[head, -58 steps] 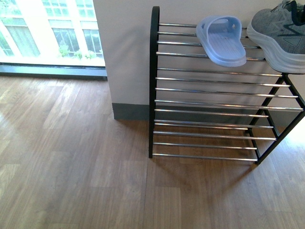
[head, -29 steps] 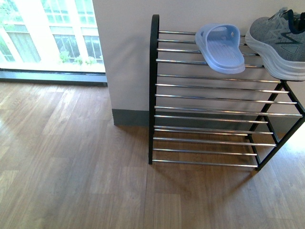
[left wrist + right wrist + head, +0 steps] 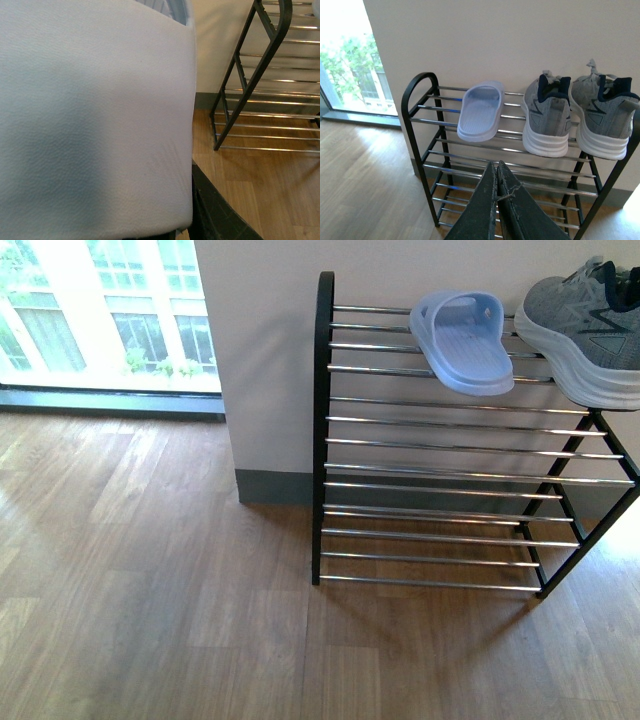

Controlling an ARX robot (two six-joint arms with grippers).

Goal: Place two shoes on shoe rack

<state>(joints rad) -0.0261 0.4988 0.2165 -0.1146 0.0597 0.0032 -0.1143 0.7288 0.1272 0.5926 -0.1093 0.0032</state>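
The shoe rack (image 3: 440, 450) stands against the wall, with black side frames and chrome rods. On its top shelf lie a pale blue slide sandal (image 3: 462, 340) and, to its right, a grey sneaker (image 3: 585, 325). The right wrist view shows that sandal (image 3: 481, 111) beside two grey sneakers (image 3: 547, 112) (image 3: 602, 112). My right gripper (image 3: 496, 172) is shut and empty, in front of the rack's lower shelves. My left gripper (image 3: 190, 210) is shut on a second pale blue slide sandal (image 3: 95, 115), which fills most of its view. One black finger (image 3: 215, 212) shows beside it. The rack's end frame (image 3: 260, 75) lies just beyond.
A wood floor (image 3: 150, 590) spreads in front and to the left of the rack. The white wall (image 3: 260, 360) with a grey skirting (image 3: 275, 485) is behind it. A window (image 3: 100, 320) is at the far left. Neither arm shows in the front view.
The front view shifted slightly a second ago, so the rack sits a little lower in the picture. The shoes on the rack have not moved.
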